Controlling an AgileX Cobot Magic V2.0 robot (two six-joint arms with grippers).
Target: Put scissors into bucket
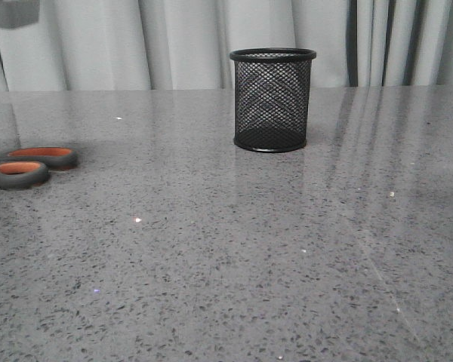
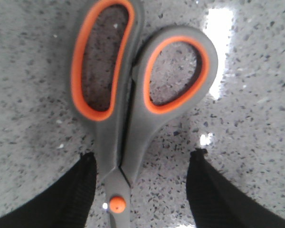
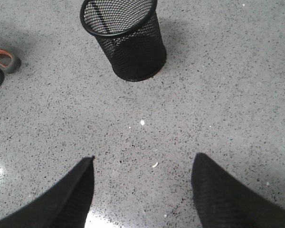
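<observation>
Left claw (image 2: 141,187) is down low over the scissors (image 2: 133,95), fingers (image 2: 69,194) spread wide apart – one each side of the shank, just above the orange pivot screw (image 2: 117,204), and neither one touching the plastic. The blades run out of sight under the wrist, so I can't see them. Both grey loops, lined orange, lie flat on the speckled desk (image 2: 256,123), the long loop beside the rounder one, handles closed together.

From the front, those scissors (image 1: 30,166) sit right at the left edge of the desk (image 1: 226,264), about midway back, loops pointing in toward the middle. Only the handles show there.

Right claw (image 3: 142,185) is up above bare stone, fingers (image 3: 218,194) parted too, nothing between them – the bucket (image 3: 126,40) stands well beyond its tips.

And the bucket (image 1: 272,99), black mesh, stands upright toward the far edge of the desk, a touch right of centre, well apart from the scissors. Through the mesh I can make out nothing inside. Pale curtains (image 1: 174,41) hang behind the far edge.
</observation>
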